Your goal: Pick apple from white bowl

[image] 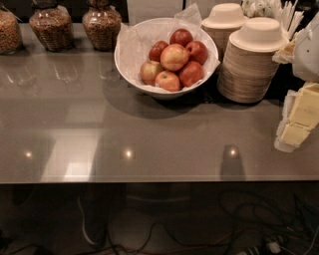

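Observation:
The white bowl stands at the back middle of the grey counter, lined with crinkled white paper. It holds several red and yellow-red apples piled in its middle. My gripper, white with pale yellow parts, enters from the right edge. It hangs over the counter well to the right of the bowl and a little nearer the front. It touches neither the bowl nor any apple, and nothing shows in it.
Two stacks of tan disposable bowls stand just right of the white bowl, between it and my gripper. Three glass jars of grain line the back left. White utensils stick up at the back right. The counter's front edge runs across; cables lie below.

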Tool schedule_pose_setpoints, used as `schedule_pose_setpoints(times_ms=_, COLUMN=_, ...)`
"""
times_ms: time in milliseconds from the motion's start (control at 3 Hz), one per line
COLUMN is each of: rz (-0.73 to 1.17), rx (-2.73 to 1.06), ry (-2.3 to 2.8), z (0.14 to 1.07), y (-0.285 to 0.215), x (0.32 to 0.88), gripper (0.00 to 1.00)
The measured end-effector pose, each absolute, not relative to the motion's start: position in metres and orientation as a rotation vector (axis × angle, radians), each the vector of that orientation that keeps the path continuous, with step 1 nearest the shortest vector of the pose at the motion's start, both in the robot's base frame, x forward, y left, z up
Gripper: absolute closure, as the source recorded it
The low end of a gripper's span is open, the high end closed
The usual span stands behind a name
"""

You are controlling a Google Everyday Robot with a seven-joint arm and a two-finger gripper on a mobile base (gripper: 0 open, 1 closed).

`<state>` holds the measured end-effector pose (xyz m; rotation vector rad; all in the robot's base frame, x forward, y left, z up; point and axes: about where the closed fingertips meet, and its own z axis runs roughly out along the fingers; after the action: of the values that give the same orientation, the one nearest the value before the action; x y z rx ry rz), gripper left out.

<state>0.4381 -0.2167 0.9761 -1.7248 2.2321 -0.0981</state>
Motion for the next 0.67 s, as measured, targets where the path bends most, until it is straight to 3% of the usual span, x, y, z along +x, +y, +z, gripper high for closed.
schedule_pose_setpoints(times_ms=667, rz=-0.078, rx=-1.679, ry=2.183, z=0.9696, y=-0.2090, x=0.4468, gripper=0.00)
